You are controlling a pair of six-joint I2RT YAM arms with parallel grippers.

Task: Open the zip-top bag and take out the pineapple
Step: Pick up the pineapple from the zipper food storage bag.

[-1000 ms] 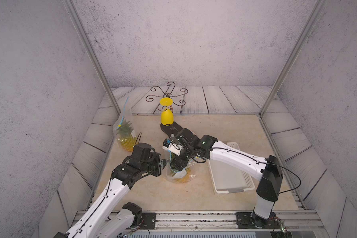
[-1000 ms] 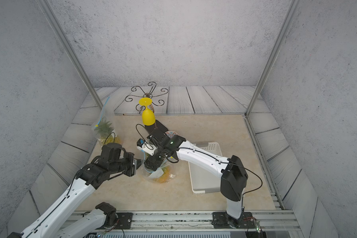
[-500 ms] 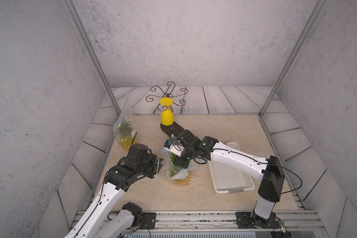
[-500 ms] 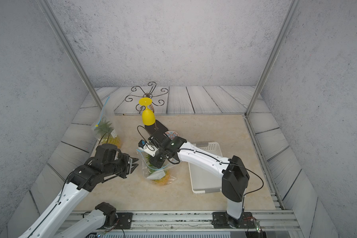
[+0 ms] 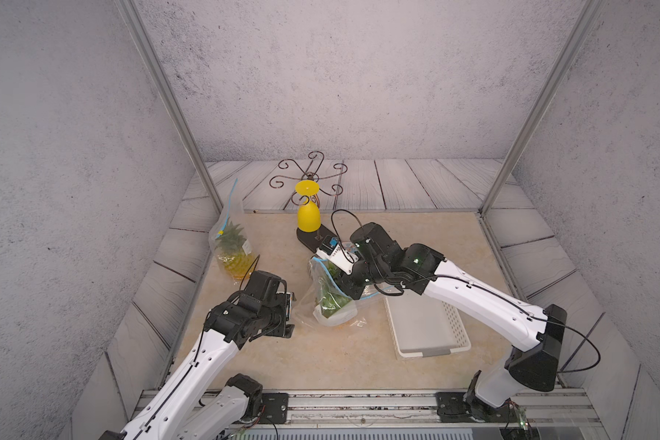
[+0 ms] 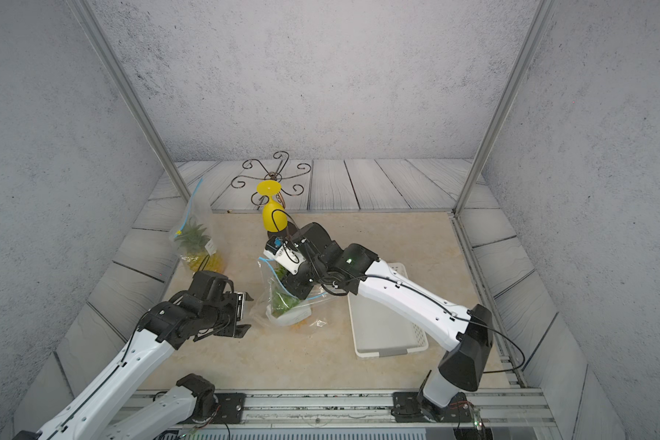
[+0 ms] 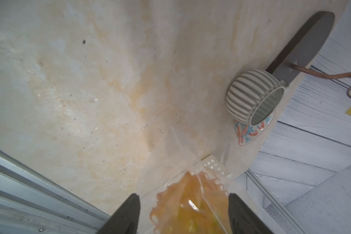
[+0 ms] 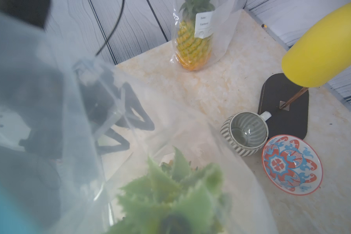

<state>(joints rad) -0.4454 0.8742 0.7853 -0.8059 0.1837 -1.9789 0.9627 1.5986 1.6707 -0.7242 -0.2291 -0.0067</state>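
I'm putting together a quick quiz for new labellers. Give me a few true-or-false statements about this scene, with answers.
1. The left gripper is open. True.
2. Only one bagged pineapple is on the table. False: there are two, the wall pineapple and the middle pineapple.
3. The basket holds the mug. False: the mug sits on the table beside the dish, and nothing lies in the basket.
4. The yellow glass is upside down. True.
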